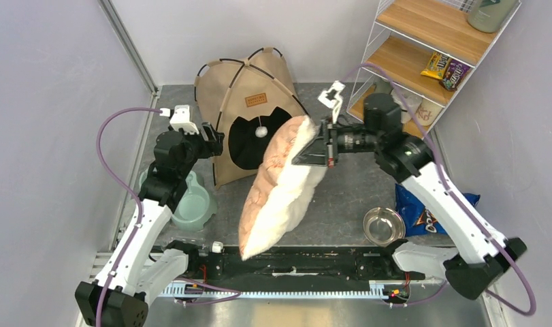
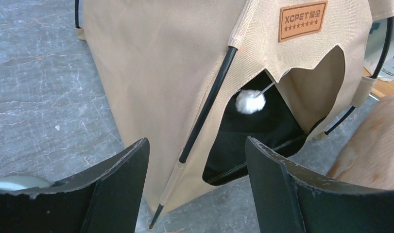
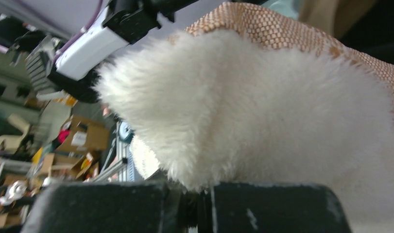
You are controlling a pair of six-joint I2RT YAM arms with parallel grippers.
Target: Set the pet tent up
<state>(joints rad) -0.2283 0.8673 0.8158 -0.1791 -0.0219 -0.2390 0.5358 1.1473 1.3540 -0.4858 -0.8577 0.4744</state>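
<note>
Two sets of jaws, two separate worries. My right jaws are clamped tight on a thin pinch of white fleece at the upper edge of the pillow (image 1: 280,191), and that pinch alone carries it. The rest hangs in the air, its lower corner close over the black rail (image 1: 300,262) at the near edge of the worktop (image 1: 348,184). I judge that so little fluff could slide out under the pillow's own weight. My left jaws stand wide with nothing between them, just beside the left front of the pet tent (image 1: 235,88), looking straight at its black corner pole (image 2: 209,99). The tent stands upright at the far middle of the worktop, poles crossed over the top, its doorway (image 2: 267,138) facing the arms. It looks light. If I nudge that pole instead of bracing it, the whole thing could skid back or tip. The pillow hangs just in front of the doorway and looks broader than the arch, so pushed in flat it could catch on the fabric and shove the tent away, or snag the white pom-pom (image 2: 249,102) dangling inside. Further out, the left arm reaches above the green bowl (image 1: 191,208), and a careless pull back could clip it. The steel bowl (image 1: 383,225) sits well apart from the pillow.
</note>
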